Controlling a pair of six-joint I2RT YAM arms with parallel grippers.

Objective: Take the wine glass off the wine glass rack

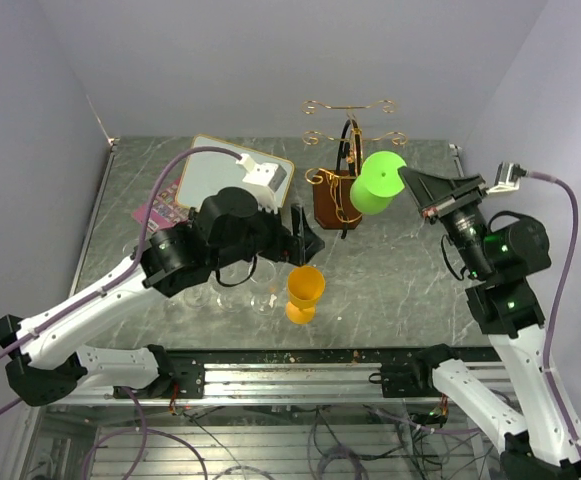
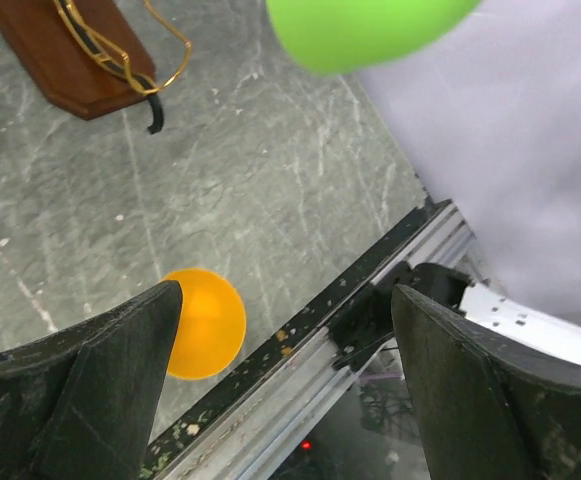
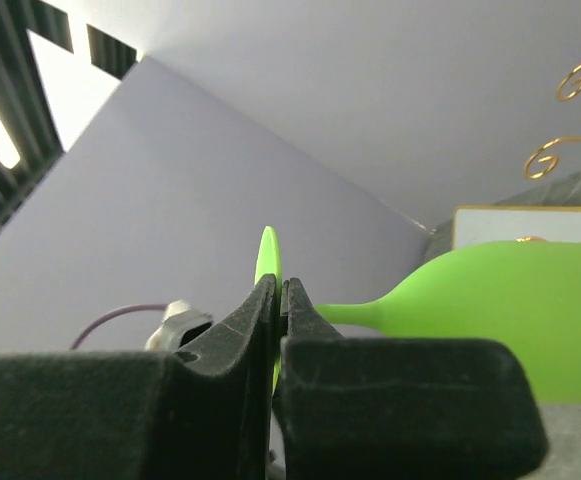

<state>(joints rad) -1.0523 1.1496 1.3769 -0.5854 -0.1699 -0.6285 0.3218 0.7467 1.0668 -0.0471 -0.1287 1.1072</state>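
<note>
At the far side of the grey marbled table (image 1: 400, 290), the right gripper (image 3: 278, 290) is pinching the thin disc foot of the green wine glass (image 1: 375, 182), its fingers pressed fully together on the rim of that foot. It is holding the glass upside down and tilted, in the air, with the bowl pointing mostly down. In the overhead view the bowl is hanging just beside the rack's black loop and above the right edge of its dark wooden base. In the right wrist view the gold scroll ends are showing behind the glass. Whether the glass is touching any wire cannot be told from these angles. The step in hand appears to be hanging the glass on the rack: the glass is gripped and looks off its arm, but is already close to the stand. The next move is likely calling for the glass to be hung on the rack, before the right gripper opens and lets go of it. The left gripper (image 2: 285, 300) is hovering with its fingers spread wide and gripping nothing, just above an orange glass (image 1: 305, 288) that is sitting on the table near the front rail.
</note>
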